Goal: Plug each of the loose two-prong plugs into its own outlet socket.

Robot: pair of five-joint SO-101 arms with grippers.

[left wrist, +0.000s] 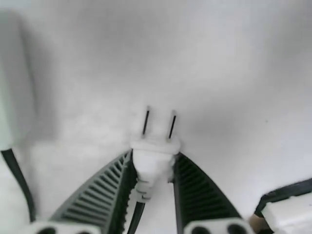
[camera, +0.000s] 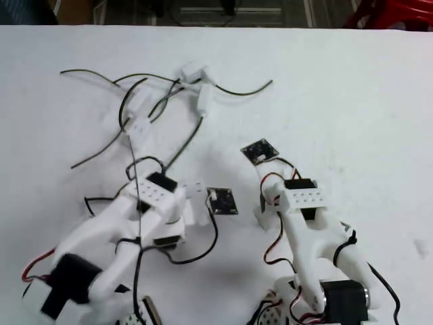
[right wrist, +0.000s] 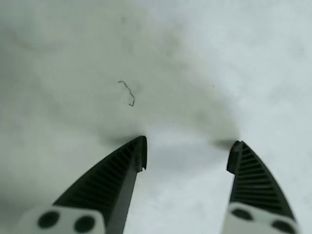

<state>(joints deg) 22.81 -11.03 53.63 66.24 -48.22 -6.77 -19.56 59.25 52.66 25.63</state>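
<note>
Left jaws clench a white plug (left wrist: pixel 153 161), prongs (left wrist: pixel 171 126) plain from the wrist, socket (camera: pixel 222 201) near overhead; right jaws gape.

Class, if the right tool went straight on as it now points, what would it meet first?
Probably the bare table; nothing lies between the open right tool and it.

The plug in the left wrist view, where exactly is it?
In that view, the plug is clamped in the left pincer, prongs pointing forward over the white table.
</note>
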